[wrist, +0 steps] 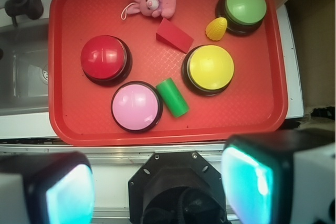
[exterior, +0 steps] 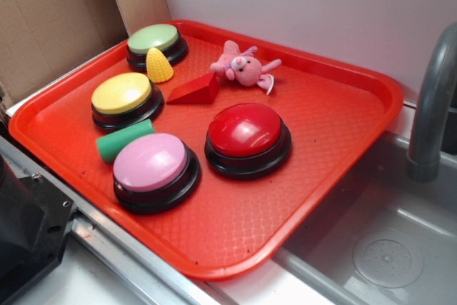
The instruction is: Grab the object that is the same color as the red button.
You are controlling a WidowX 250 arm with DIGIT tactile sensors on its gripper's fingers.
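Beside a steel sink, the orange plastic tray (exterior: 343,169) holds your target: the small solid red wedge block (wrist: 174,35), lying between the pink plush bunny (wrist: 152,2) and the yellow-domed button (wrist: 210,68). Your gripper (wrist: 157,187) hangs well short, pads apart. Descend across the wedge's flat sides, clear of the yellow corn-shaped cone (wrist: 216,28) and glossy red dome button (wrist: 104,57).

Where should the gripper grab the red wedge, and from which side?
Come straight down on the red wedge and close across its two flat triangular sides near the thick end. It lies flat on the tray, and those faces look parallel, while the sloped top would likely slip. The gripper looks open.
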